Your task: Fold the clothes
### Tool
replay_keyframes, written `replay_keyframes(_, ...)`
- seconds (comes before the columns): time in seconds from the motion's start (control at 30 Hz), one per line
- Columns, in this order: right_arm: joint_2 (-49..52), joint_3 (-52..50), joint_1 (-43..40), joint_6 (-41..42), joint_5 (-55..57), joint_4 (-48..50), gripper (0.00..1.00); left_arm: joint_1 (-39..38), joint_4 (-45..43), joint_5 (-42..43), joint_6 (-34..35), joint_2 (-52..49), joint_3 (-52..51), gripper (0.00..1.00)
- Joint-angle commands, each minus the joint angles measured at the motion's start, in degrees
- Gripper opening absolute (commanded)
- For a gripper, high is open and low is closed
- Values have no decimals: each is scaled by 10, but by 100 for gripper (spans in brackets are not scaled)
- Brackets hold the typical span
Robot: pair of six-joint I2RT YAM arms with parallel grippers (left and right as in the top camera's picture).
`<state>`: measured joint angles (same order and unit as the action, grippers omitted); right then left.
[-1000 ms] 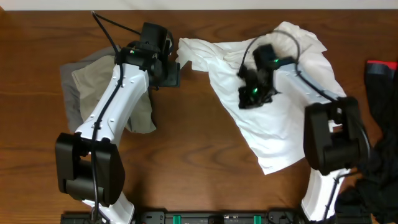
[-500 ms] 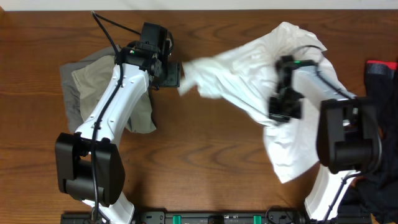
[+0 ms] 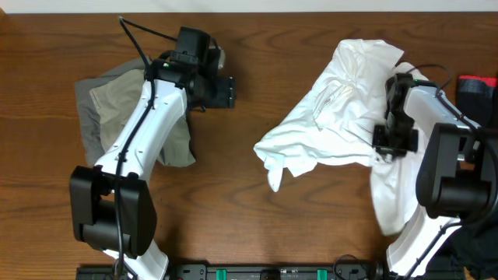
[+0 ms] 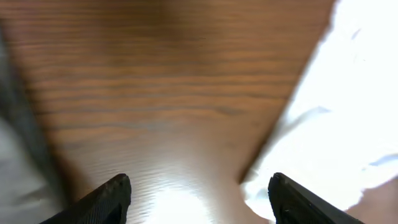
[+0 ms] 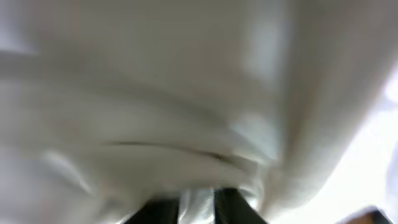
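White T-shirt (image 3: 327,132) lies bunched right of centre on the bench (image 3: 233,202), being let go by the right tool (image 5: 198,208).
That narrow pinch on crumpled cloth could slip, or drag several layers into a tighter heap. The left tool (image 4: 199,193) hangs spread and empty, apart from the shirt's edge. A khaki garment (image 3: 109,101) on a grey garment (image 3: 84,117) lies under the left arm. Dark clothing (image 3: 475,101) crowds the right edge, near enough to snag.

The T-shirt (image 3: 334,124) at right is white; upper left, a khaki piece (image 3: 117,99) and grey piece (image 3: 83,92); the table (image 3: 233,198) brown wood-grain.
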<state>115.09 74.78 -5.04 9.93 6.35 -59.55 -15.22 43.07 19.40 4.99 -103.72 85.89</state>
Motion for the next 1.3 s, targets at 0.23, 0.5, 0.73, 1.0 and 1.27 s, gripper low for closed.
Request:
replay_keyframes(0.23, -192, -6, 18, -28, -186, 47, 75, -127, -23, 76, -252, -26, 4, 62)
replay_keyframes(0.5, -221, -6, 18, 3, -186, 56, 77, -229, -118, -44, -338, -90, 4, 59)
replay_keyframes(0.73, -221, -6, 18, 3, -186, 55, 77, -300, -172, -166, -339, -151, 4, 58)
replay_keyframes(1.0, -221, -6, 17, 3, -186, 54, 77, -312, -224, -263, -334, -200, 4, 38)
replay_keyframes(1.27, -221, -6, 17, 3, -184, 50, 77, -311, -257, -367, -302, -193, 11, 8)
